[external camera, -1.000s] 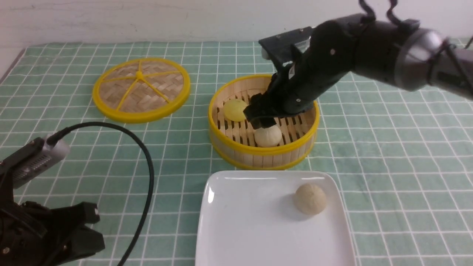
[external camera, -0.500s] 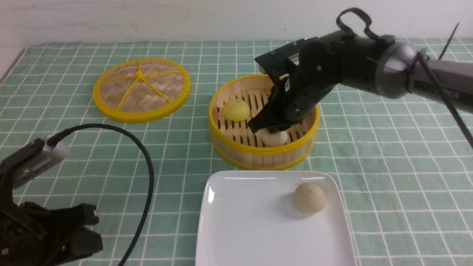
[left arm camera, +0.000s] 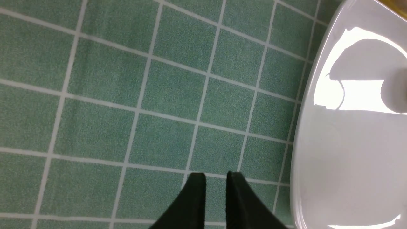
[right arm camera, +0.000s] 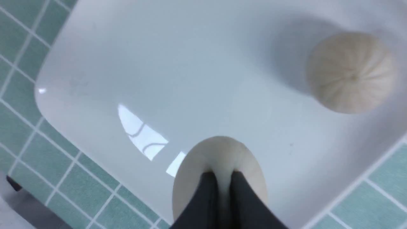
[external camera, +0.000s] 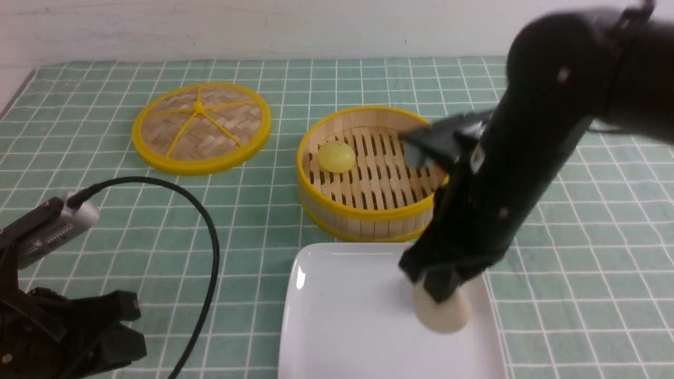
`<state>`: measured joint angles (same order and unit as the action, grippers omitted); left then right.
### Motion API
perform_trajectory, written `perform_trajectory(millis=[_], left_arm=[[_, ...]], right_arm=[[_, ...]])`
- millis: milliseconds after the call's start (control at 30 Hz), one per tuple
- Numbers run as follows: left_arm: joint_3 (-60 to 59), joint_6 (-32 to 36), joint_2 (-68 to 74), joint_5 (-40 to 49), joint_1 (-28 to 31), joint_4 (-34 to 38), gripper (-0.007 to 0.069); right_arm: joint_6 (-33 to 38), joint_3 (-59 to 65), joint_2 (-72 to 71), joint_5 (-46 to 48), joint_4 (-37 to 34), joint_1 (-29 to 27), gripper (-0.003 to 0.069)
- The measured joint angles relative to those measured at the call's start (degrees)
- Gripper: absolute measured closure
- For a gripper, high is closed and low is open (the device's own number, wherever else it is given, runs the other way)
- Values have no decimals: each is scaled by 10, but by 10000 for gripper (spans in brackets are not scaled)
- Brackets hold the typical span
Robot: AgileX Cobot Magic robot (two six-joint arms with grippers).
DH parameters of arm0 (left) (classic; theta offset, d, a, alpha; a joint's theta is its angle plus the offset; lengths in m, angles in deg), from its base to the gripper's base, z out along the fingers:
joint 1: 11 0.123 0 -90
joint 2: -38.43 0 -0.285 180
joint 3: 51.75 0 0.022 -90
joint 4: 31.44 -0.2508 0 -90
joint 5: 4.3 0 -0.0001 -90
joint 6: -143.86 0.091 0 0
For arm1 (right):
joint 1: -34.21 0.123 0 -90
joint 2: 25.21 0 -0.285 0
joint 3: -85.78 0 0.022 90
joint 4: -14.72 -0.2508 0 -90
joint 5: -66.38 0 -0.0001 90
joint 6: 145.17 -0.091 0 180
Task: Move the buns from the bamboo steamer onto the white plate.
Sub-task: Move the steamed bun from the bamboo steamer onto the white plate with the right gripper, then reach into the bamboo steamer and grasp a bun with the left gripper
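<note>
My right gripper (external camera: 441, 289) is shut on a cream bun (external camera: 441, 316), pinching its top just over the right part of the white plate (external camera: 347, 316). In the right wrist view the fingers (right arm camera: 206, 197) squeeze that bun (right arm camera: 219, 156) above the plate (right arm camera: 190, 63). A second cream bun (right arm camera: 351, 72) lies on the plate beside it; in the front view my arm hides it. The pale yellow bun (external camera: 336, 156) is the only bun in the bamboo steamer (external camera: 368, 213). My left gripper (left arm camera: 216, 179) is partly open and holds nothing, low over the green cloth left of the plate (left arm camera: 349, 152).
The flat woven lid (external camera: 201, 126) with yellow spokes lies at the back left. A black cable (external camera: 210, 237) loops over the cloth between my left arm (external camera: 79, 331) and the plate. The table's left edge runs near the lid.
My right gripper closed on the cream bun in the steamer, lifted it out and carried it forward over the plate. The left arm has not moved.
</note>
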<state>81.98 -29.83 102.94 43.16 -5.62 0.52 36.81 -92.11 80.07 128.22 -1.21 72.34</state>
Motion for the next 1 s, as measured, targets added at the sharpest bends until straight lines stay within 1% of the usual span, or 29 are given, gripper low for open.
perform_trajectory(millis=[67,100,167,200,233,267,300,333,367,400,433,467,500,533,600,667,767,800,833,867,900,933,967,1000], left_arm=[[0,0,0,0,0,0,496],[0,0,0,0,0,0,496],[0,0,0,-1,0,0,495],[0,0,0,-1,0,0,494],[0,0,0,-1,0,0,494],[0,0,0,-1,0,0,491],[0,0,0,-1,0,0,489],[0,0,0,-3,0,0,487],[0,0,0,-3,0,0,487],[0,0,0,-3,0,0,485],[0,0,0,-3,0,0,484],[0,0,0,-3,0,0,482],[0,0,0,-3,0,0,482],[0,0,0,-5,0,0,481],[0,0,0,-12,0,0,479],[0,0,0,-20,0,0,478],[0,0,0,-34,0,0,475],[0,1,0,-39,0,0,475],[0,1,0,-41,0,0,475],[0,4,0,-51,0,0,477],[0,9,0,-61,0,0,480],[3,18,0,-73,0,-1,488],[4,19,1,-73,0,-1,490],[20,26,7,-70,0,-3,512]], right_arm=[[1,38,11,-48,5,10,615],[1,41,12,-52,5,11,615],[-1,70,29,-102,22,14,571],[-5,75,34,-114,29,14,543],[-6,75,34,-116,30,14,536],[-14,78,40,-127,37,14,476],[-20,78,41,-129,40,14,442],[-23,78,41,-130,44,14,390],[-25,78,40,-130,46,14,364],[-28,76,36,-125,50,14,314],[-29,73,33,-117,52,14,292],[-30,65,25,-106,63,14,253],[-31,63,22,-101,65,14,242],[-32,48,7,-77,82,14,216],[-32,26,-21,-43,114,14,206],[-33,13,-51,-4,144,14,226],[-33,8,-107,61,194,14,316],[-34,8,-128,72,208,14,373],[-34,8,-128,72,208,14,373],[-37,15,-167,78,225,13,458],[-38,25,-195,79,230,11,501],[-38,45,-236,80,232,10,575],[-38,45,-236,80,233,10,575],[-38,85,-299,84,233,10,656]])
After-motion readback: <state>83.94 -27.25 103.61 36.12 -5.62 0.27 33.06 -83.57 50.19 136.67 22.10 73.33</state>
